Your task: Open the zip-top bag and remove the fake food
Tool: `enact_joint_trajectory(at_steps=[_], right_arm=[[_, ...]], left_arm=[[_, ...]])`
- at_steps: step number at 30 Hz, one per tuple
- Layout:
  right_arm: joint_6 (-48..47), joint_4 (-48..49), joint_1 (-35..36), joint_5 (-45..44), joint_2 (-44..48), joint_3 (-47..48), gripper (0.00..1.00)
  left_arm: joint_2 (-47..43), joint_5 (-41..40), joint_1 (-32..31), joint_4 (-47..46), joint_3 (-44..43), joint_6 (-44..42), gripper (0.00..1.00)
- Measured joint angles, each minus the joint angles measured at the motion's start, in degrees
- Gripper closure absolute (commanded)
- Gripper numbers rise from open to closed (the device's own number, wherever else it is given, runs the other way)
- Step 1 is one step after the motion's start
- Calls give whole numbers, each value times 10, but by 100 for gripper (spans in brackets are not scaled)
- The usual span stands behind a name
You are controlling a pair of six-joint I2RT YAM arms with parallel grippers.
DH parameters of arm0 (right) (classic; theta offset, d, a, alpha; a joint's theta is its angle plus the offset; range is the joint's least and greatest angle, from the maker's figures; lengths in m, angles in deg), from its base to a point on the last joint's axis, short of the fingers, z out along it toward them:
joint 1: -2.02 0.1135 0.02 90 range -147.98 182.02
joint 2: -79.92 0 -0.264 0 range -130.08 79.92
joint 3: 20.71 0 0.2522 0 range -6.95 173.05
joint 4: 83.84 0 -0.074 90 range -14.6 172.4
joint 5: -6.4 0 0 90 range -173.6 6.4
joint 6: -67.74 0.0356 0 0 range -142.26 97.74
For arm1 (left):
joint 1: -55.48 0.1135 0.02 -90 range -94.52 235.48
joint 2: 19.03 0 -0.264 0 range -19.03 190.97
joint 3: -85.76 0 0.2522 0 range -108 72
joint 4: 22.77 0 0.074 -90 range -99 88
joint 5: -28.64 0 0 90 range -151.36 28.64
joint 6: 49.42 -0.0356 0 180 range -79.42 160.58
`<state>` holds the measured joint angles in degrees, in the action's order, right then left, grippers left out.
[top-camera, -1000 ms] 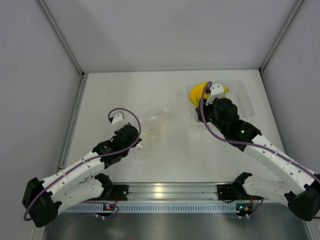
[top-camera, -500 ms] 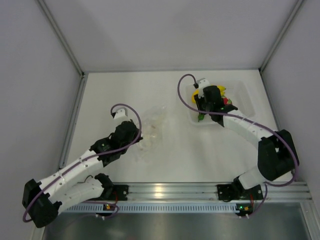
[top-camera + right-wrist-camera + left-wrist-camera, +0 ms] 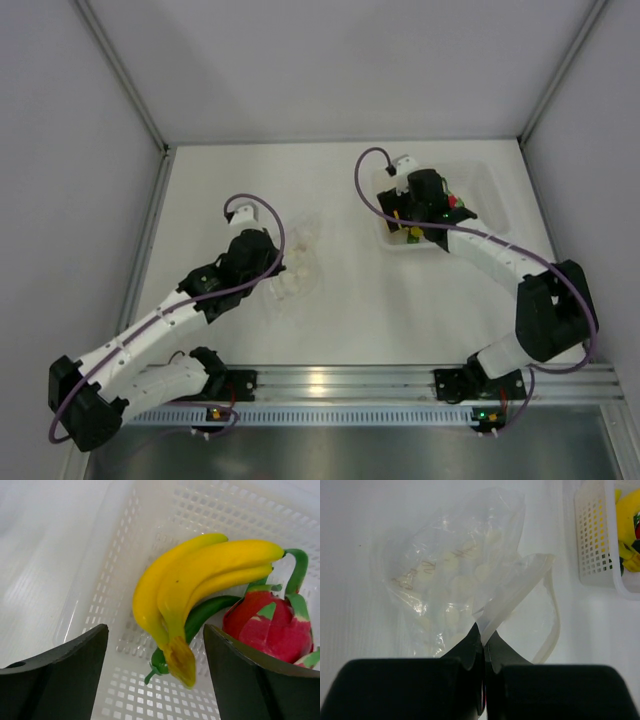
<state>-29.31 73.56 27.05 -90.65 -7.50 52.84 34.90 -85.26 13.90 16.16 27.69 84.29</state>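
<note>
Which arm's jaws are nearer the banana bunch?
Right. Right arm holds its jaws open over the banana bunch in the tray; left arm, across the table, has jaws shut on the zip-top bag.

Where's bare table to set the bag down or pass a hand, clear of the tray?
Free: the table strip between the zip-top bag and the tray, down to the near rail, and the far band behind both. Crowded: the tray, where the banana bunch and red fruit lie under the open right gripper.
</note>
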Motion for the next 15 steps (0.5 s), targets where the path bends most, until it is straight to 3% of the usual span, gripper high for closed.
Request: enact_joint_trajectory(at_steps=[4,7,8,15], right_arm=[[24,-7,0,0,57,-13,18],[52,-11,0,2,125,-32,10],[68,-12,0,3,157,-43,1],[164,-19,-1,16,335,-115,1]], left_arm=[[17,0,6,14,-21,-6,100],[30,-12,13,33,-47,-13,100],[36,-17,17,37,-57,-17,100],[74,-59,48,67,-124,-40,100]])
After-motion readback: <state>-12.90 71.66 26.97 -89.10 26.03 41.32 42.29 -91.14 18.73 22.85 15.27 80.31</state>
